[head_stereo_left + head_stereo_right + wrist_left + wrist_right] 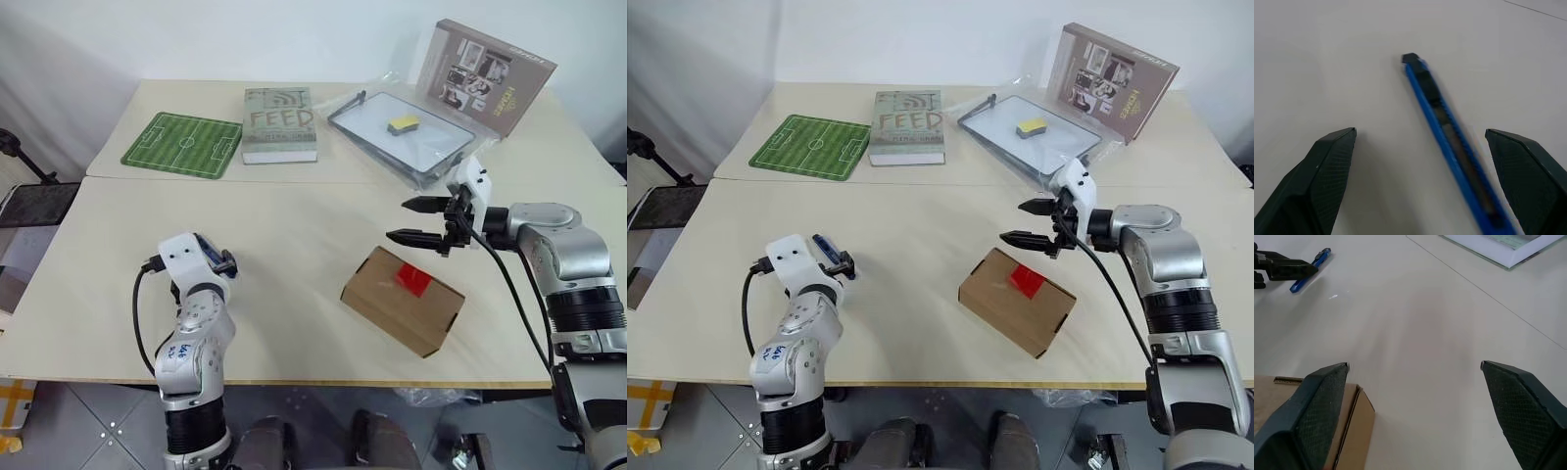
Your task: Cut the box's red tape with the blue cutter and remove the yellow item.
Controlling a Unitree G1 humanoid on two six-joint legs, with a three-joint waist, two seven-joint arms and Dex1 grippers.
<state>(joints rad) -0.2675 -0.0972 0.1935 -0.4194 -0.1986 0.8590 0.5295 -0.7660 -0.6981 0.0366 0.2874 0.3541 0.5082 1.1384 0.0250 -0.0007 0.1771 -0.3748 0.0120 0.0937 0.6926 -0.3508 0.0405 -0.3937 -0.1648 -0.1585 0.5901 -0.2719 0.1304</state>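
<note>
The brown box (402,299) lies closed on the table's near right, with the red tape (413,280) across its top seam. Its inside is hidden, so any yellow item in it is hidden too. The blue cutter (1444,127) lies flat on the table at the near left. My left gripper (1420,131) is open and low over the cutter, one finger on each side and neither touching it. My right gripper (397,219) is open and empty, hovering just behind the box's far edge. Its wrist view shows the box corner (1312,421) and the distant cutter (1310,270).
At the back stand a green football-pitch mat (183,145), a "FEED" book (280,124) and a black-rimmed tray (431,157) in clear plastic with a yellow block (403,123) on it. A printed picture box (485,76) leans behind the tray. A seam (294,181) joins the two tabletops.
</note>
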